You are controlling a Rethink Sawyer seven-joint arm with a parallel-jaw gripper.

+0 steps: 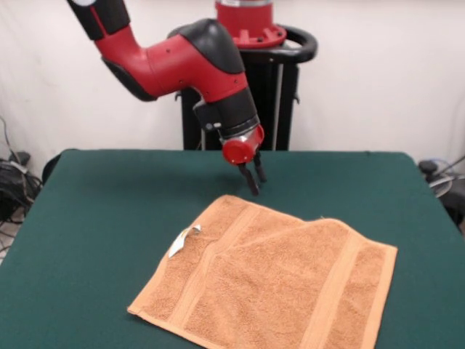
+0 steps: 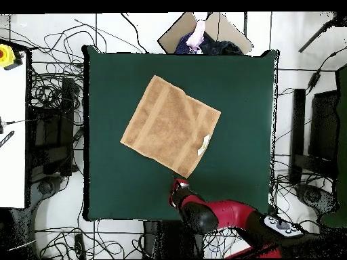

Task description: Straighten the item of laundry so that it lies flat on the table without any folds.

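Observation:
The orange-tan towel lies spread on the dark green table, toward the near right in the front view. Its far right part seems to lie doubled over, with a raised edge running across it. A white tag sticks up near its left edge. My gripper hangs just above the table behind the towel's far corner, open and empty, not touching the cloth. In the overhead view the towel sits as a diamond with the tag on its right side, and the gripper is by its bottom corner.
The robot's pedestal stands at the table's far edge. Cables cover the floor around the table. A cardboard box with cloths in it shows beyond the table's top edge in the overhead view.

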